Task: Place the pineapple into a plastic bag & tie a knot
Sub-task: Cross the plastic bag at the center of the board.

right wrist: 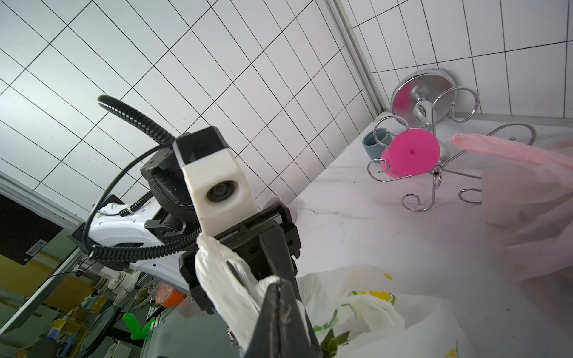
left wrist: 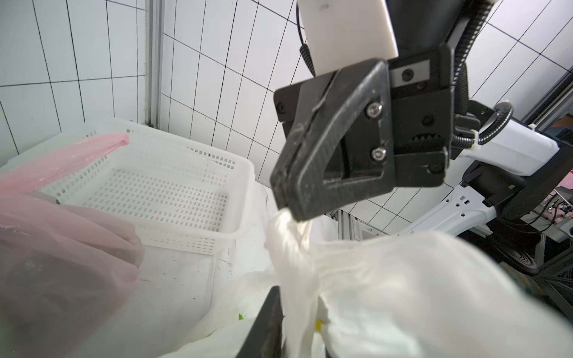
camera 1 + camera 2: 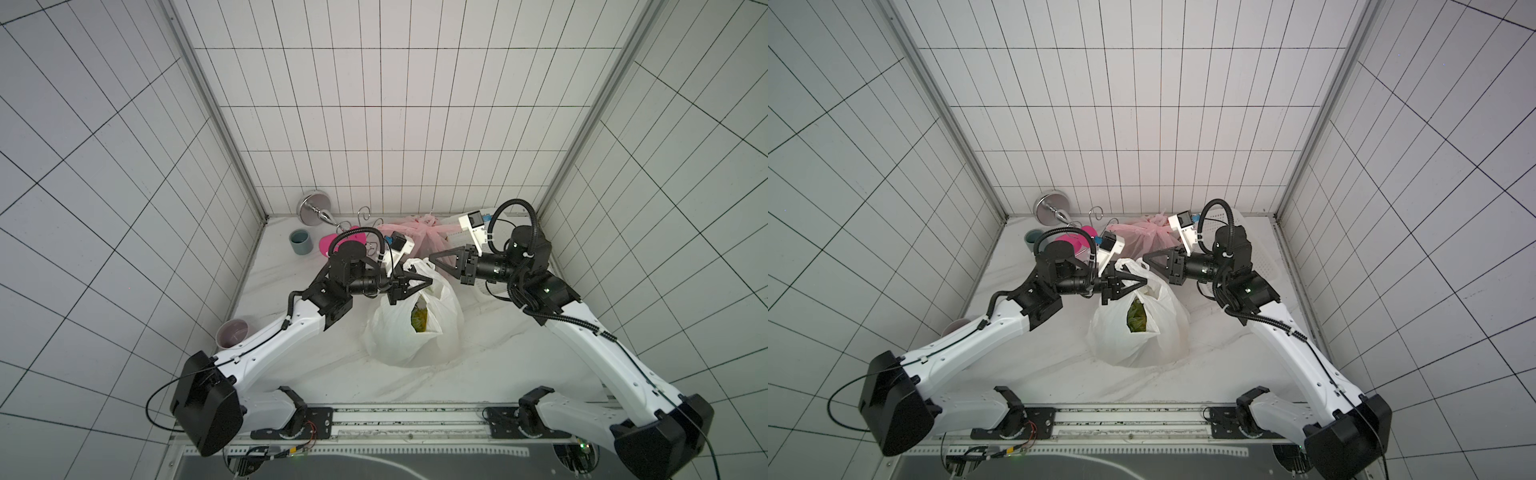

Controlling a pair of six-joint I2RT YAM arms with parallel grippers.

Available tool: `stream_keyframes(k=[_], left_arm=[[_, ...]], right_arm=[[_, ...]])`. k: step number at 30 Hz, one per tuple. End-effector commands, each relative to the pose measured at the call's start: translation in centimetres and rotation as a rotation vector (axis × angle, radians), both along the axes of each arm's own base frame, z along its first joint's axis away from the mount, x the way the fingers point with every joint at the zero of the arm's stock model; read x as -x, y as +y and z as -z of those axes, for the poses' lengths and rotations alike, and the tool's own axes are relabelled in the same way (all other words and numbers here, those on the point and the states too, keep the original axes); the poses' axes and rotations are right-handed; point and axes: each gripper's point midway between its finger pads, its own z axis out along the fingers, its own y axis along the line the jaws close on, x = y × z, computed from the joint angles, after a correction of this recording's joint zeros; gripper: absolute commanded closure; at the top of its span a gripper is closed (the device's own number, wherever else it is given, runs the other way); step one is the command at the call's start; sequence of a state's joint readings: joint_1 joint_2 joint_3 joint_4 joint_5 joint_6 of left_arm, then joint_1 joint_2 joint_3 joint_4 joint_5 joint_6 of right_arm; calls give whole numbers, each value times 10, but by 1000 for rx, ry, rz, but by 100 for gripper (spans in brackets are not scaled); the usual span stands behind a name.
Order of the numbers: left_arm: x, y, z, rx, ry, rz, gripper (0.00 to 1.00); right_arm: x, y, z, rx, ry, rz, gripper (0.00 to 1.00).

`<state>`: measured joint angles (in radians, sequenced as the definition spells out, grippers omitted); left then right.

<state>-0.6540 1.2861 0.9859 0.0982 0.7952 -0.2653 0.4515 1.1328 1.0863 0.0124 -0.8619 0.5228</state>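
The right gripper [image 2: 284,203] is fully closed and pinches the twisted end of one handle [image 2: 291,248] of the bag [image 3: 395,332]; this shows just right of centre in the left wrist view. The left gripper [image 3: 428,284] has its jaws a little apart, and a strip of the bag's plastic runs between them (I cannot tell if they press it at all). In both top views the two grippers meet just above the bag mouth, at the centre of the frame.

The pineapple [image 3: 419,318] lies inside the bag, green and yellow through the open mouth. So I judge that the packing is done and the knot is the step in hand.

To do it well, the right pinch should be firm while the left gripper closes on its strip low, near the mouth. The pull should go sideways, not upward, because thin plastic slips and the bag could tip. The basket [image 2: 155,192] and the pink bag [image 2: 62,232], at the left in that view, are near and must not be caught.
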Motion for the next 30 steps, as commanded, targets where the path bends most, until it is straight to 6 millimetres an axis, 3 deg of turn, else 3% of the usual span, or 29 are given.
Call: stream_keyframes(k=[1,8,15,19,21,22,24,26,30], left_arm=[[0,-2,15,-26,19,-6,75],[-3,-2,28,-47,42,-17,75],[-4,0,46,-81,78,-31,75],[-7,2,50,-95,78,-56,82],[-8,3,48,-91,67,-70,85],[-9,4,45,-83,61,-77,86],[-10,3,41,-71,52,-79,89],[-11,2,35,-63,40,-82,90],[-11,1,28,-51,24,-73,90]], right_arm=[[-4,-5,-14,-17,-62,40,100],[-10,-19,-25,-6,-111,138,100],[-1,-29,-36,0,-156,175,100],[3,-29,-32,7,-141,156,100],[-2,-28,-21,45,-108,165,100],[-8,-30,-13,73,-80,189,93],[-18,-32,3,108,-24,230,61],[-26,-33,15,123,14,259,42],[-28,-27,17,111,29,230,35]])
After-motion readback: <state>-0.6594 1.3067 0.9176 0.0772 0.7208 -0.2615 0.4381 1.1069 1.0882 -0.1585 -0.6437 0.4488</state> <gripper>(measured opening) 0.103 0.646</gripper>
